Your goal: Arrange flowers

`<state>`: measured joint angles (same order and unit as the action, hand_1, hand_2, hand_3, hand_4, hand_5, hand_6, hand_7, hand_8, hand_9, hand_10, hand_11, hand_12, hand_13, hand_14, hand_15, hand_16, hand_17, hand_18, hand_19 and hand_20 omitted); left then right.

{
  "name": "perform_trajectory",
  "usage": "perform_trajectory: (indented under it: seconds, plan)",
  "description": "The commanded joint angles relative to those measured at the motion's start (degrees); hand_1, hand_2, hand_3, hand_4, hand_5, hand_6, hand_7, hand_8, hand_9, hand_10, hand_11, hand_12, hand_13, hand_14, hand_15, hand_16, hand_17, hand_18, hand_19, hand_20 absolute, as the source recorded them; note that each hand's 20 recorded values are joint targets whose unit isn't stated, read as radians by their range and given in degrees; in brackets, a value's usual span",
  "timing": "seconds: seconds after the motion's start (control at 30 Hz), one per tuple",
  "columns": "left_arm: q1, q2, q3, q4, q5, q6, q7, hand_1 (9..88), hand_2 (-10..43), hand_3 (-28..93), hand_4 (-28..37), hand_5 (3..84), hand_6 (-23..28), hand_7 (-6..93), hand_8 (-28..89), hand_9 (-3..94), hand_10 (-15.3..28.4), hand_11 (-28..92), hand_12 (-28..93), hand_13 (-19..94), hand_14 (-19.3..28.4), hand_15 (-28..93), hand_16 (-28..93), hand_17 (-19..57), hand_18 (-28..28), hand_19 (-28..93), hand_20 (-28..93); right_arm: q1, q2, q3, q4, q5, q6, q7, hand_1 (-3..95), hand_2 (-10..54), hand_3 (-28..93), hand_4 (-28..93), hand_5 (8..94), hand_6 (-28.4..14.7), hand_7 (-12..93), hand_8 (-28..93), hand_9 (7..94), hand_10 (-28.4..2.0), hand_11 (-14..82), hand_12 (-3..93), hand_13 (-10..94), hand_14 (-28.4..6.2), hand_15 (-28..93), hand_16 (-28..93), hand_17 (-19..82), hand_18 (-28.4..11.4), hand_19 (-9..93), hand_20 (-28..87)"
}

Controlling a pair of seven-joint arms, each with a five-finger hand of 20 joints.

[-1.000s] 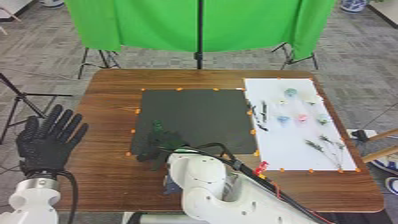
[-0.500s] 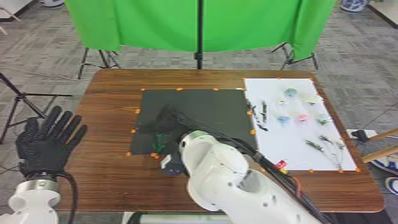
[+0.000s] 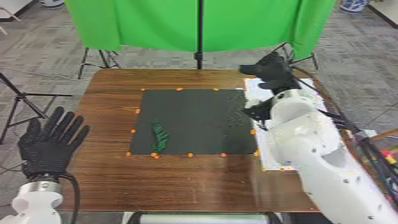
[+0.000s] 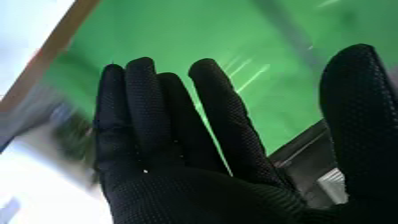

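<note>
At far left, by the edge of the brown desk (image 3: pixel 107 175), the left hand (image 3: pixel 49 147) — empty, with fingers straight and fanned wide. Next along, on the dark mat (image 3: pixel 197 120), a green sprig (image 3: pixel 160 137), lying lengthwise left of the middle, well apart from either hand. To the right, over the far end of the white sheet (image 3: pixel 274 162), the right hand (image 3: pixel 269 72), with fingers straight, parted wide and holding nothing. Hidden beneath the right arm (image 3: pixel 306 135): much of the sheet, so no telling which flowers to find there. Seems past laying the sprig and into fetching the next piece — probably from the sheet. Calls next for lining up over one stem, lowering, closing gently, then lifting clear without dragging neighbours or crushing petals
</note>
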<state>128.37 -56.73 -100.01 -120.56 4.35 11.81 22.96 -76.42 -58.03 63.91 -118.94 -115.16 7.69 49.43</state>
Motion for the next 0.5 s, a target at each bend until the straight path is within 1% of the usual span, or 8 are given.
perform_trajectory:
  seconds: [0.03,0.17,0.2,0.27,0.33,0.4,0.47,0.5]
  plan:
    - [-1.0,1.02,1.01,0.01,5.07,-0.61,-0.68,23.6,13.0,74,-28.3,42.9,7.3,11.7,-9,35.1,14.8,21,10,26,14.2,30,-6,-3.5,12.4,26,12,-11.9,9.0,15.8,-1.9,-2.7,-2.2,5.6,29.2,-9.4,72,-17,54.1,-12.5,11,-9,46.3,-28.4,9.9,15.0,31,-28.4,49,8,10,-28.4,55,14]
    - [-1.2,1.30,0.98,-0.27,4.80,-1.04,-0.36,23.6,12.9,74,-28.3,42.8,7.3,11.6,-9,35.0,14.7,21,10,26,14.2,30,-6,-3.5,12.4,26,12,-18.8,11.4,22.1,-3.9,-4.3,-7.1,6.6,30.1,-9.5,72,-17,53.3,-12.6,11,-9,45.5,-28.4,9.6,15.0,30,-28.4,48,8,9,-28.4,54,13]
    - [-1.6,1.40,1.26,-0.14,4.77,-1.32,-0.38,23.6,12.9,74,-28.3,42.8,7.3,11.6,-9,35.0,14.7,21,10,26,14.2,30,-6,-3.5,12.4,26,12,-21.1,11.9,24.0,-4.7,-4.8,-8.3,7.0,30.5,-9.5,72,-17,52.9,-12.7,10,-9,44.9,-28.4,9.3,15.0,30,-28.4,48,8,9,-28.4,54,13]
    - [-1.6,1.41,1.33,-0.28,4.65,-1.47,-0.30,23.6,12.9,74,-28.3,42.7,7.3,11.6,-9,35.0,14.7,21,10,26,14.2,30,-6,-3.5,12.4,26,12,-24.6,12.3,27.2,-5.4,-4.9,-10.9,7.6,31.2,-9.5,72,-18,52.4,-12.9,10,-8,44.6,-28.4,9.2,15.2,29,-28.4,47,8,8,-28.4,54,14]
    - [-1.6,1.30,1.36,-0.26,4.70,-1.44,-0.34,23.7,12.9,74,-28.3,42.7,7.3,11.6,-9,35.0,14.6,21,10,26,14.2,30,-6,-3.6,12.5,26,12,-27.5,12.5,29.8,-5.9,-3.5,-11.7,8.3,31.9,-9.5,72,-18,52.3,-12.9,10,-8,44.6,-28.4,9.3,15.5,29,-28.4,47,9,8,-28.4,54,14]
    - [-1.4,1.10,1.28,-0.33,4.43,-1.35,-0.24,23.6,12.8,74,-28.3,42.7,7.3,11.6,-9,35.0,14.6,21,10,26,14.2,30,-6,-3.5,12.5,26,12,-29.5,12.5,31.8,-5.9,-2.9,-13.0,8.7,32.3,-9.5,72,-19,52.3,-13.0,10,-8,45.1,-28.4,9.6,15.8,29,-28.4,47,9,8,-28.4,54,14]
    - [-0.9,0.95,1.01,-0.52,4.40,-1.34,-0.06,23.6,12.8,74,-28.3,42.7,7.3,11.5,-9,35.0,14.6,21,10,26,14.2,30,-6,-3.6,12.5,26,12,-30.9,12.7,32.3,-5.5,-3.5,-12.5,9.2,32.7,-9.5,72,-19,52.3,-13.0,10,-8,45.2,-28.4,9.6,15.9,29,-28.4,46,9,8,-28.4,54,14]
    - [-1.0,0.94,1.01,-0.44,4.44,-1.31,-0.14,23.6,12.7,74,-28.3,42.7,7.3,11.5,-9,35.0,14.6,21,10,26,14.2,30,-6,-3.6,12.5,26,12,-31.4,12.7,32.5,-5.3,-4.1,-13.0,9.5,33.5,-9.5,73,-19,52.4,-13.0,10,-8,44.7,-28.4,9.4,15.9,28,-28.4,46,9,8,-28.4,54,14]
